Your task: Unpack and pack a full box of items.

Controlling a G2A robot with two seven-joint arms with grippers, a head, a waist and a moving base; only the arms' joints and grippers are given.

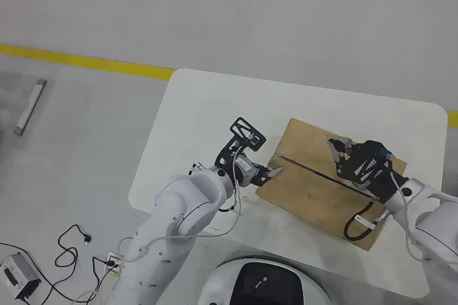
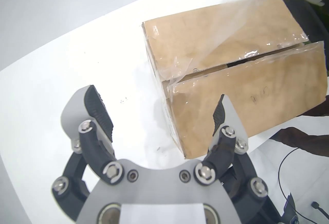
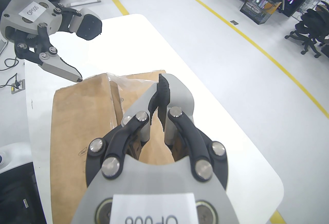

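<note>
Tabletop [image 1: 206,114]: box [image 1: 320,191] just beside left pincer [image 1: 277,173].

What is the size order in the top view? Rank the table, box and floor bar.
1. Table
2. Box
3. Bar, clearly smallest as seen. It lies on the floor, farther from the camera, so its true size is unsure.

A yellow line [image 1: 76,61] crosses the floor beyond the white counter's [image 1: 206,130] far edge. Left of the counter lie a pale bar [image 1: 29,107] and, nearer, black cables [image 1: 69,255]. Farther off stand office chairs [image 3: 311,29].
</note>
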